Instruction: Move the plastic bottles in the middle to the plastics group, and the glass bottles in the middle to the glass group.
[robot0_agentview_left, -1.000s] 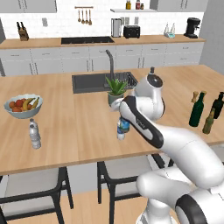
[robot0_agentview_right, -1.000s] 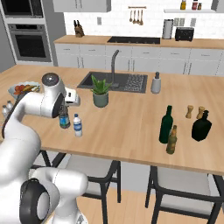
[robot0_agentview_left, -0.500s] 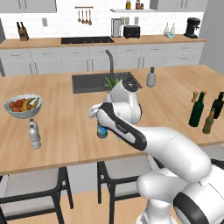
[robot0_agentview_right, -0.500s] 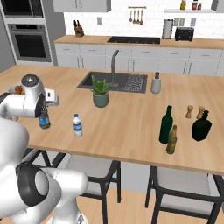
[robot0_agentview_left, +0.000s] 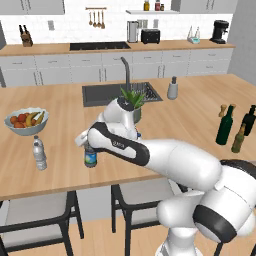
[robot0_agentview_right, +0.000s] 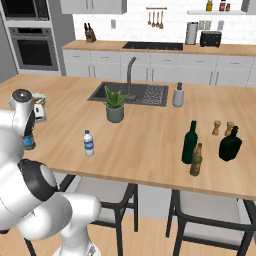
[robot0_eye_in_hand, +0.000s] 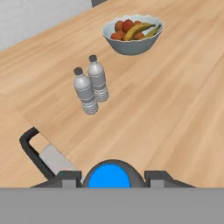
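Across the long wooden counter (robot0_agentview_left: 60, 175), the arm has swung left; its fingers (robot0_agentview_left: 90, 150) grip the blue-capped, blue-tinted plastic bottle (robot0_agentview_left: 90, 158), now nearing the clear grey-labelled bottle (robot0_agentview_left: 39, 154) at frame left.

The pincer (robot0_agentview_left: 90, 150) has carried the blue-capped bottle (robot0_agentview_left: 90, 157) leftward along the counter (robot0_agentview_left: 60, 172).

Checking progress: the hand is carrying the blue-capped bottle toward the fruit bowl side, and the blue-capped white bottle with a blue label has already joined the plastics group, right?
Not quite. The hand does grip the blue-capped bottle, but the blue-capped white bottle with a blue label stands mid-counter near the potted plant, as the right base view shows.
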